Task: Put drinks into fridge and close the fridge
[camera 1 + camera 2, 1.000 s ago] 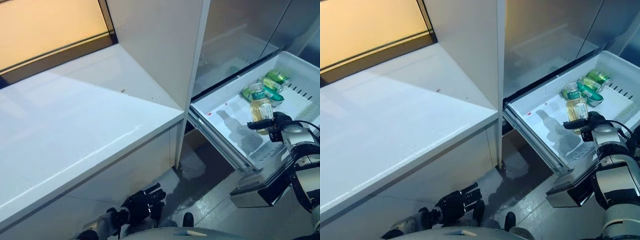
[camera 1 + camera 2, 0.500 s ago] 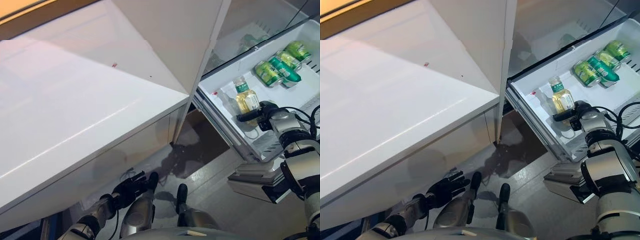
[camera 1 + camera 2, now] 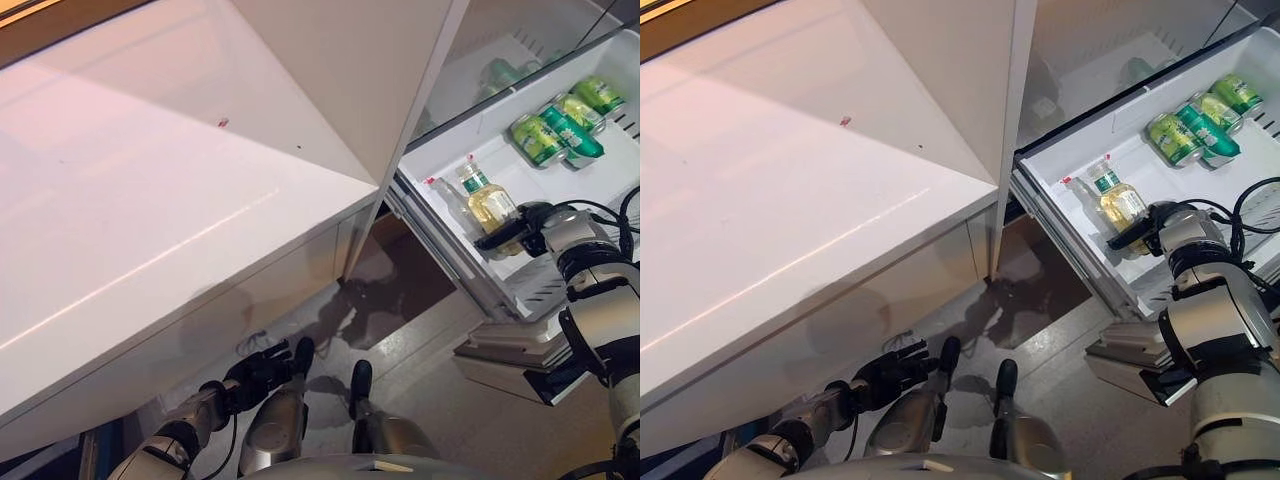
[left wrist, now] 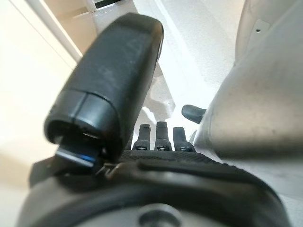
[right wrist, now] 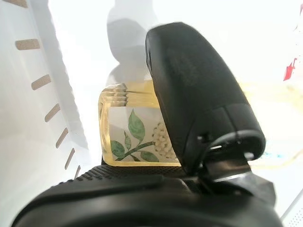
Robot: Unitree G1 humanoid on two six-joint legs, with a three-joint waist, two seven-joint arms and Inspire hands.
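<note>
Since half a second ago the bottle (image 3: 490, 205) has tipped, its green cap now leaning toward the drawer's back. Nearest, the left hand (image 3: 262, 366) hangs low by the floor under the bench (image 3: 150, 230), fingers straight and relaxed, holding nothing. The right hand (image 3: 1150, 232) curls around the clear, square-shouldered bottle of pale yellow drink inside the open white fridge drawer (image 3: 1080, 160), near its front rim. Farther back, green cans (image 3: 560, 125) lie together against the far wall, with bare smooth floor between.
</note>
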